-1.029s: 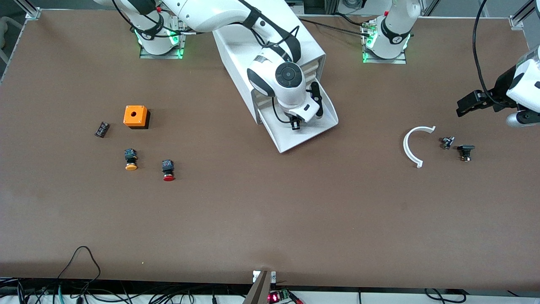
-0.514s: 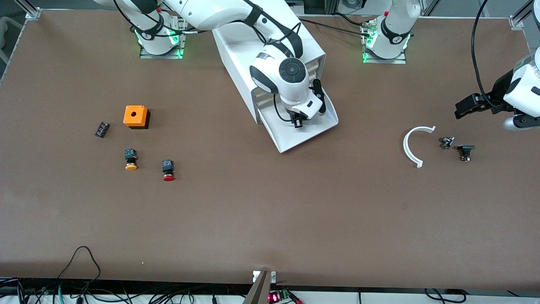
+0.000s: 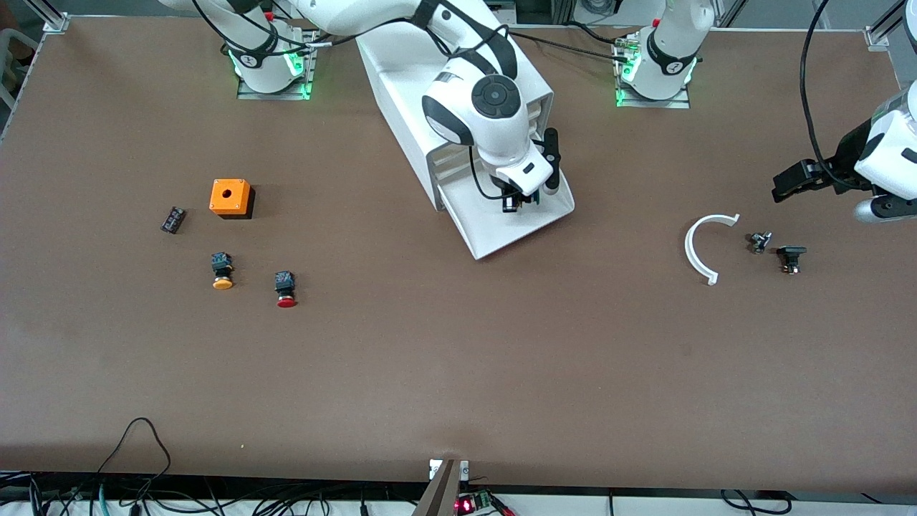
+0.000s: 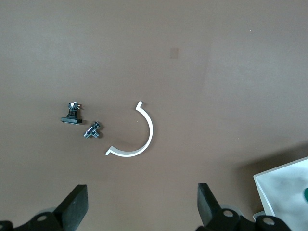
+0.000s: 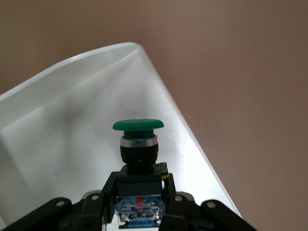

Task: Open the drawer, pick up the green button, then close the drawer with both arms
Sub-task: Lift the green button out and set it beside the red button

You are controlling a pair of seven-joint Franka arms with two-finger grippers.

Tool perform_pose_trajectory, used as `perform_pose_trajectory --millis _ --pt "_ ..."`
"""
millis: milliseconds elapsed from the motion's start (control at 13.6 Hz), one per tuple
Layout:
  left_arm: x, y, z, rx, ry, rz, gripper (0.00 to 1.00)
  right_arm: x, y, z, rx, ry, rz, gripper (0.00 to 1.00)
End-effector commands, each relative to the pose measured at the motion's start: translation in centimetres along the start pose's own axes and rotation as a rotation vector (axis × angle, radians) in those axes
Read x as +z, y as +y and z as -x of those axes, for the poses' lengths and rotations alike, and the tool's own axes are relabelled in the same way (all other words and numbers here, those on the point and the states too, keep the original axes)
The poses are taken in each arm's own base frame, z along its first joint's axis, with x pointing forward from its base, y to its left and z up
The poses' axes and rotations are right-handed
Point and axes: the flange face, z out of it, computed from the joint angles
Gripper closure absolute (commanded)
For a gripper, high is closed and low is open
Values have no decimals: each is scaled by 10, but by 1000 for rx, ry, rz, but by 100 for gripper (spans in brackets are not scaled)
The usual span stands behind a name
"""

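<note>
The lowest drawer (image 3: 501, 233) of the white cabinet (image 3: 412, 86) is pulled open, a wide white tray. My right gripper (image 3: 511, 204) hangs over this tray and is shut on the button. In the right wrist view the button (image 5: 138, 144) stands up from the gripper (image 5: 139, 207), with its dark-green cap uppermost, above the drawer floor (image 5: 72, 139). My left gripper (image 3: 784, 183) is open and empty, up over the table at the left arm's end. The left wrist view shows its fingers (image 4: 77, 207) wide apart and a corner of the drawer (image 4: 284, 187).
Under the left gripper lie a white curved strip (image 3: 706, 247) and two small dark parts (image 3: 759, 241) (image 3: 790, 256). Toward the right arm's end are an orange box (image 3: 231, 197), a small black part (image 3: 173, 219), a yellow-orange-capped button (image 3: 222, 271) and a red-capped button (image 3: 286, 289).
My right wrist has turned and shifted a little toward the left arm's end over the open drawer, with the button in its grip. My left gripper has hardly moved.
</note>
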Motion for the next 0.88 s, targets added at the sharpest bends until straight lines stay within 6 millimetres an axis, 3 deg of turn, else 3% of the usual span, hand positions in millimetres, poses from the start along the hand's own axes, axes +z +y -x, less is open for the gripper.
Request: perform_pose_trajectory --millis 0,147,441,588,808 --pt "-4 3 -3 -5 4 19 0 -57 29 16 211 28 68 83" --pt "-2 6 -4 -7 -1 19 0 -87 52 36 398 41 112 83" --pt "7 10 -9 -3 -1 19 0 -105 111 97 883 38 169 83" --pt "22 19 -19 9 14 23 0 -100 135 140 1065 -15 171 83" --pt "56 54 -22 45 39 48 0 -82 170 211 1196 -87 162 83"
